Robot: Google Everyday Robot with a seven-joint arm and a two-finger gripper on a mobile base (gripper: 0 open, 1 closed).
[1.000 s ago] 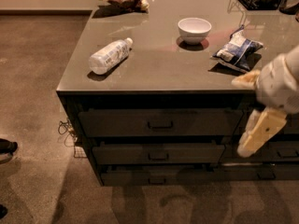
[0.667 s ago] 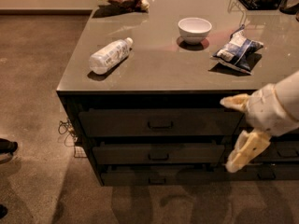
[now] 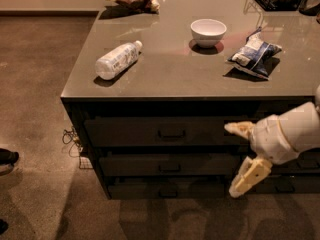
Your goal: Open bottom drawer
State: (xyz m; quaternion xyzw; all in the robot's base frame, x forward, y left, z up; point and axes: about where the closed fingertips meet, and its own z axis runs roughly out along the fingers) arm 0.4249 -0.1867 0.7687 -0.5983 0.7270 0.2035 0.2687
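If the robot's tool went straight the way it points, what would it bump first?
The tool, open, low at the right, points left along the cabinet front. It'd probably meet the middle drawer's pull first, but depth is unclear.

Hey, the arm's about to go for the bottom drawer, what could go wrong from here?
The open gripper hangs right of the pulls, level with the middle drawer; it might grab that identical pull rather than the one on the bottom drawer. The bottom drawer is slim and near the floor, so the lower finger may scrape it.
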